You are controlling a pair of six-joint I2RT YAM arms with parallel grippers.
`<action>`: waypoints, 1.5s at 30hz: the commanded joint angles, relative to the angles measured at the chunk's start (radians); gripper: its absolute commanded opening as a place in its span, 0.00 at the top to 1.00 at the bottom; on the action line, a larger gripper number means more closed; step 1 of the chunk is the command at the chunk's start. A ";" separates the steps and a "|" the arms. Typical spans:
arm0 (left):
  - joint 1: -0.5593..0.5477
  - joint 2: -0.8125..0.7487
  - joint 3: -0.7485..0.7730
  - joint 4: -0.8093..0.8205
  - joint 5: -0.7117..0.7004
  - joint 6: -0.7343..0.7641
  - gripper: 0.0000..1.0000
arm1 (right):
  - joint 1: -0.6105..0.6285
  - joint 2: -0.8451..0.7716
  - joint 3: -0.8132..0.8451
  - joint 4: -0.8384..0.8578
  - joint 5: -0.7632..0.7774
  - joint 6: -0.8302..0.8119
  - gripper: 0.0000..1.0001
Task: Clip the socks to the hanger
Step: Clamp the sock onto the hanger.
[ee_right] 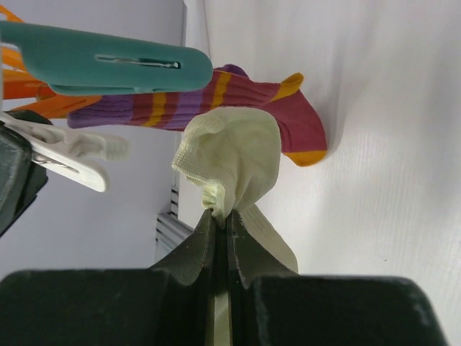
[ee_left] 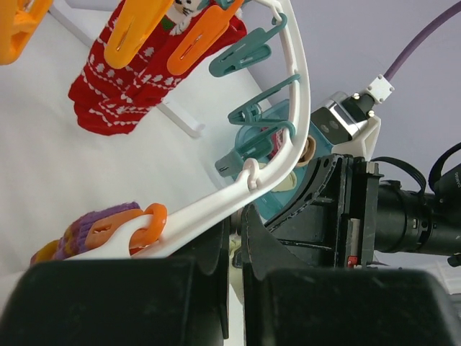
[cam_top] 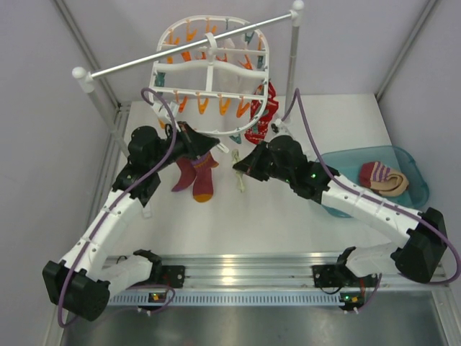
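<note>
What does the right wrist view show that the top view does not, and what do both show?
Only the right wrist view: that the right gripper is shut on the cream sock, under a teal clip. Only the top view: the blue tub holding a striped sock, the metal rail, the red sock. Both: the purple socks and the hanger.

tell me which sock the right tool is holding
The pale cream sock, pinched in the right tool; the maroon-purple socks and the red patterned sock hang clipped to the hanger instead.

Laboratory robot cell: white table (cam_top: pixel 288 223) is enclosed by plain grey panels (cam_top: pixel 43 108); aluminium mounting rail (cam_top: pixel 245 277) is fixed along the near edge.
</note>
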 commanded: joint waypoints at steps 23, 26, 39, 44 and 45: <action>-0.047 -0.006 -0.043 0.068 0.036 -0.001 1.00 | 0.019 0.012 0.074 0.178 -0.002 0.049 1.00; -0.050 -0.006 -0.045 0.066 0.033 0.000 1.00 | 0.022 0.012 0.070 0.200 -0.010 0.046 1.00; -0.047 -0.012 -0.026 -0.015 -0.068 0.048 1.00 | 0.028 -0.032 0.031 0.209 0.001 0.011 1.00; -0.047 -0.003 -0.031 0.017 -0.014 0.002 1.00 | 0.028 -0.018 0.027 0.240 -0.022 -0.008 1.00; -0.047 -0.001 -0.031 0.016 0.009 -0.010 1.00 | 0.030 -0.015 0.028 0.247 -0.023 -0.011 1.00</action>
